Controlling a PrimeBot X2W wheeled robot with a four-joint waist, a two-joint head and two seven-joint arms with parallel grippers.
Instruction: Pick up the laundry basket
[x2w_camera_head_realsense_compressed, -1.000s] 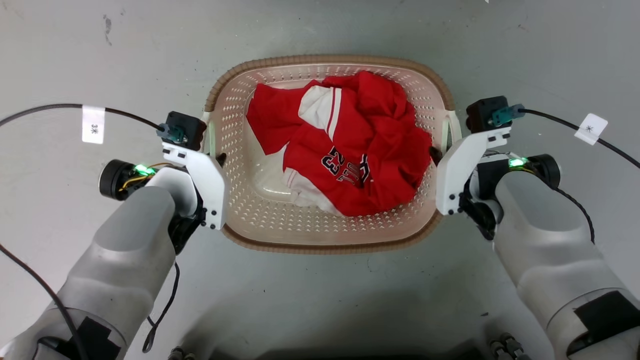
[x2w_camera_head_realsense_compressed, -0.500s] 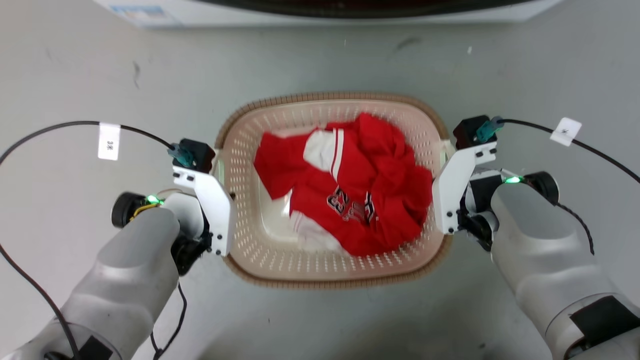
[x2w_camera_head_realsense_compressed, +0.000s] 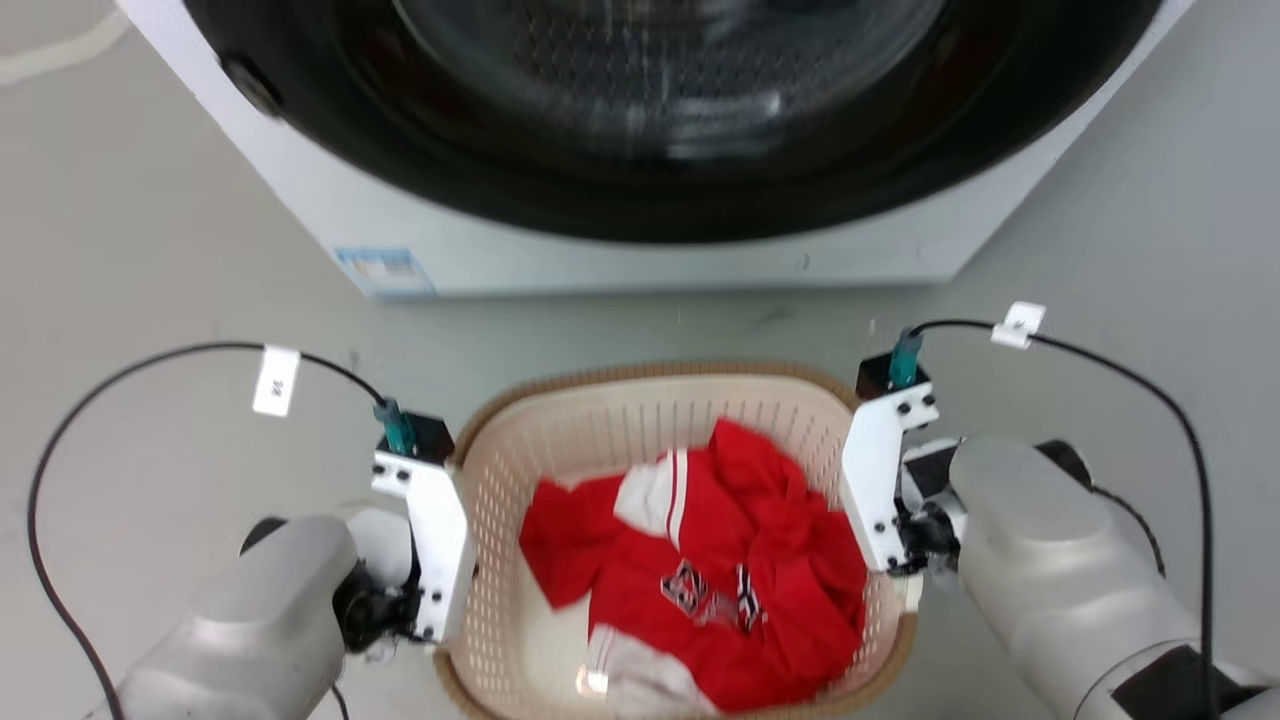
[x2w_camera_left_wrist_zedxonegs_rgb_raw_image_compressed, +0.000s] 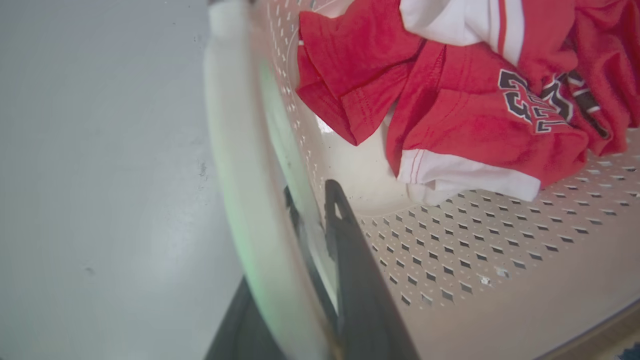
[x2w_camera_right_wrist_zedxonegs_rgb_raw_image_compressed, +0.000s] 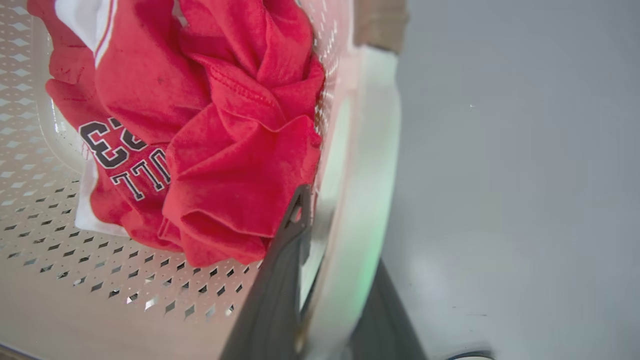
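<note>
**Washer, floor and a red shirt**

At the top of my head view I see a white washer (x2w_camera_head_realsense_compressed: 640, 265). Its round dark port (x2w_camera_head_realsense_compressed: 660, 110) is blurred. A small blue label (x2w_camera_head_realsense_compressed: 385, 268) sits low on its left side. Grey floor (x2w_camera_head_realsense_compressed: 150, 300) lies before it. Nearer to me is a crumpled red shirt (x2w_camera_head_realsense_compressed: 760, 600) with white stripes and dark letters.

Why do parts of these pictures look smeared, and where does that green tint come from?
Head view: the washer door glass is streaked with blur, and the red jersey is slightly soft. Left wrist view: the white handle of the laundry basket sits close to the lens, out of focus, with a green-tinted edge. Right wrist view: the same. The tint's source isn't visible.
</note>
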